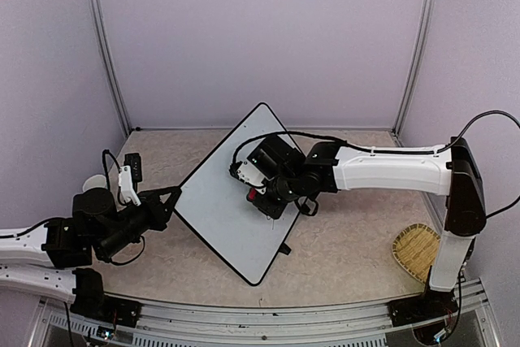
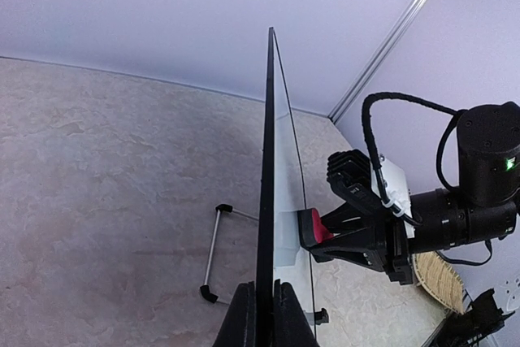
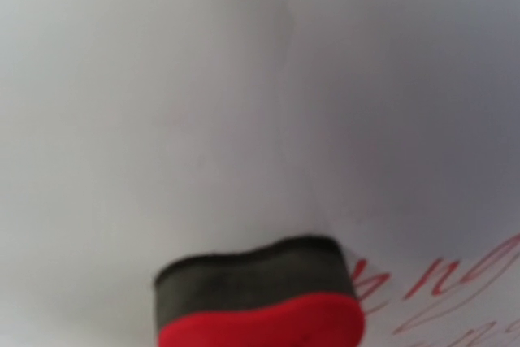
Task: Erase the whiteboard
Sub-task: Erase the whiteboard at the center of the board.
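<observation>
I saw whiteboard (image 1: 223,201) propped tilted mid-table, left gripper (image 1: 169,197) clamped on its edge. Eraser (image 3: 260,298) sat pinched in right gripper (image 1: 258,195), against board face. Red writing (image 3: 455,282), blurry, possibly words, lay beside pad; I'd sweep across it with even pressure, left bracing.

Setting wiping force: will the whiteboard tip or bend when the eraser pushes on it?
Probably stiff: the whiteboard edge looks straight under the eraser. Thin, with a slim wire stand behind, it might tip, but the left gripper clamping its edge likely steadies it.
</observation>
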Controlling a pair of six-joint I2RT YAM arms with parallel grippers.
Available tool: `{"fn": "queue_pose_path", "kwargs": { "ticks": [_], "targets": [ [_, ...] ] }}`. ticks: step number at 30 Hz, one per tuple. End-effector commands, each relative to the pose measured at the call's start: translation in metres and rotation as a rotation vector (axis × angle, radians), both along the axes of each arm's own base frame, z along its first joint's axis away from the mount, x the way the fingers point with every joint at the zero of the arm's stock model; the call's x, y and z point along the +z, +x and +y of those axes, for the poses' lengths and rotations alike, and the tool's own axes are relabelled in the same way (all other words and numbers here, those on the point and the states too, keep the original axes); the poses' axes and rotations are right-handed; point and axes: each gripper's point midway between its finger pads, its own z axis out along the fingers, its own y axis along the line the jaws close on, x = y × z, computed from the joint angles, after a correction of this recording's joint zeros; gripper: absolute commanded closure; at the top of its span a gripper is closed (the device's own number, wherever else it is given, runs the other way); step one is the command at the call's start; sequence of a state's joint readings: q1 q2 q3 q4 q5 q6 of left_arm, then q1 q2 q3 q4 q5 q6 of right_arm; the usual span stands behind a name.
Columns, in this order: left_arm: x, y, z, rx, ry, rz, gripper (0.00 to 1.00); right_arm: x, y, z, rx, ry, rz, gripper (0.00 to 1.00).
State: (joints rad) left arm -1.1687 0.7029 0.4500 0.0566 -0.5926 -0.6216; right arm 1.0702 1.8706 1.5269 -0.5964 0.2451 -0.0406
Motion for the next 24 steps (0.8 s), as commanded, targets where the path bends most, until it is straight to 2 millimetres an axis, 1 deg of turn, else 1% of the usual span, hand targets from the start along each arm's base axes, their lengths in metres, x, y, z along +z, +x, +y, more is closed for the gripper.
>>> {"fn": "queue_pose_path", "kwargs": {
  "ticks": [1,5,10,14,19,24],
  "targets": [
    [-0.019,-0.025,-0.024,-0.200,0.106,0.015,1.00,-0.036,-0.004,0.001,0.025,-0.002,0.073,0.79],
    [-0.019,-0.025,-0.024,-0.200,0.105,0.014,1.00,-0.057,-0.013,-0.015,0.025,-0.033,0.120,0.79],
    [-0.020,-0.025,-0.024,-0.201,0.106,0.016,1.00,-0.072,-0.018,-0.028,0.016,-0.053,0.148,0.79],
    [-0.019,-0.026,-0.024,-0.201,0.103,0.017,1.00,-0.077,-0.022,-0.036,0.012,-0.065,0.158,0.79],
    [-0.019,-0.026,-0.022,-0.198,0.102,0.017,1.00,-0.079,-0.025,-0.046,0.007,-0.077,0.166,0.79],
    [-0.019,-0.026,-0.024,-0.201,0.100,0.018,1.00,-0.075,-0.024,-0.044,0.008,-0.067,0.164,0.79]
  ]
}}
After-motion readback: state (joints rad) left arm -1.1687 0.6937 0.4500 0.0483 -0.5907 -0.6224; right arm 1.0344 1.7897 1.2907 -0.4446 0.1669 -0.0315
